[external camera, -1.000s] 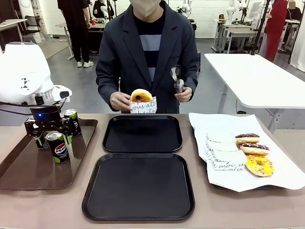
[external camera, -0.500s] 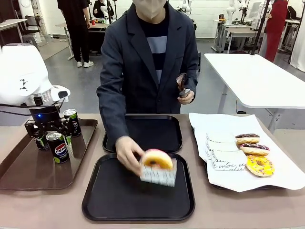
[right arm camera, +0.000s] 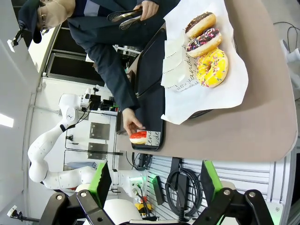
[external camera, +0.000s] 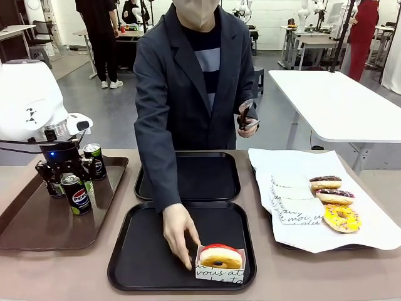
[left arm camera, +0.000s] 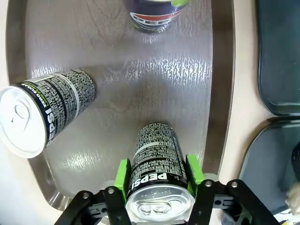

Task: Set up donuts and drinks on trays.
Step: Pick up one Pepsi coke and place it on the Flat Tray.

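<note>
A person's hand (external camera: 177,233) rests beside a red-glazed donut (external camera: 220,256) in its paper sleeve, at the front right of the near black tray (external camera: 135,263). The far black tray (external camera: 188,177) is bare. My left gripper (external camera: 67,180) is shut on a black Pepsi can (left arm camera: 157,157) standing on the brown tray (external camera: 37,219), green pads against both of its sides. Two more cans (external camera: 94,160) stand nearby on that tray. Three donuts, chocolate (external camera: 325,182), sprinkled (external camera: 334,195) and yellow (external camera: 341,217), lie on white paper at the right. My right gripper (right arm camera: 154,187) is open, off the table's edge.
The person stands at the far side, leaning over the far tray and holding metal tongs (external camera: 245,118) in the other hand. Several printed paper sleeves (external camera: 293,202) lie beside the donuts. A white table (external camera: 338,100) stands behind at the right.
The person carried the red-glazed donut from chest height down onto the near tray and set it at its front right. My left gripper stayed at the can.
</note>
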Robot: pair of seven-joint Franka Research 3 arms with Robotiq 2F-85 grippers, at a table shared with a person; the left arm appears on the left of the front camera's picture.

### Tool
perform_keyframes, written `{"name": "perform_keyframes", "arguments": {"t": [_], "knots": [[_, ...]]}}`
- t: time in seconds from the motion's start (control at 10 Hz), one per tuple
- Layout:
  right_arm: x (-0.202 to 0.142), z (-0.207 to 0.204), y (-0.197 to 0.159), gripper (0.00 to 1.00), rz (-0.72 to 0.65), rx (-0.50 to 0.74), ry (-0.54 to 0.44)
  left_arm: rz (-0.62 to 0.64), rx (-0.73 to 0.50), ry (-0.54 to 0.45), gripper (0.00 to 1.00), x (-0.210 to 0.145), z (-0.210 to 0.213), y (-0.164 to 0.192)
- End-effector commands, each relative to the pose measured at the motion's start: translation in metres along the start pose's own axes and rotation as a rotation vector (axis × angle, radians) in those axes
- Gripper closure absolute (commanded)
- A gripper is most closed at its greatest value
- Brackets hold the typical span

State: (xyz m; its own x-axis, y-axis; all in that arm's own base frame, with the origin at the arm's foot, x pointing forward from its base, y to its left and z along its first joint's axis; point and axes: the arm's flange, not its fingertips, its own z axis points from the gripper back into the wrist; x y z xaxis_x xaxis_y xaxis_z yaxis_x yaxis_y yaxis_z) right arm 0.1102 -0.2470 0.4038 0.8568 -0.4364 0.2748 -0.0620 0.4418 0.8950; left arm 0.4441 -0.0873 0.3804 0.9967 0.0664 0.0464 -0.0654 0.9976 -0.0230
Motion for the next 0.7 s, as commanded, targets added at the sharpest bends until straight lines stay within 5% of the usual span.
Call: {"name": "perform_keyframes", "arguments": {"t": [0.0,0.1,0.2,0.3,0.4,0.6], "knots": [[-0.008,0.007,-0.001,0.00,0.014,0.016,-0.013,-0.027,-0.009,-0.022,0.58,-0.004,0.001,0.001],[-0.008,0.007,-0.001,0.00,0.014,0.016,-0.013,-0.029,-0.008,-0.019,0.81,-0.005,0.004,0.001],[-0.008,0.007,-0.001,0.00,0.014,0.016,-0.013,-0.031,-0.003,-0.018,0.76,-0.005,0.012,0.001],[-0.008,0.007,-0.001,0.00,0.014,0.016,-0.013,-0.038,0.007,-0.014,0.99,-0.006,0.024,0.000],[-0.008,0.007,-0.001,0.00,0.014,0.016,-0.013,-0.057,0.015,-0.014,0.94,-0.008,0.039,-0.002],[-0.008,0.007,-0.001,0.00,0.014,0.016,-0.013,-0.049,0.038,-0.027,1.00,-0.019,0.090,-0.005]]}}
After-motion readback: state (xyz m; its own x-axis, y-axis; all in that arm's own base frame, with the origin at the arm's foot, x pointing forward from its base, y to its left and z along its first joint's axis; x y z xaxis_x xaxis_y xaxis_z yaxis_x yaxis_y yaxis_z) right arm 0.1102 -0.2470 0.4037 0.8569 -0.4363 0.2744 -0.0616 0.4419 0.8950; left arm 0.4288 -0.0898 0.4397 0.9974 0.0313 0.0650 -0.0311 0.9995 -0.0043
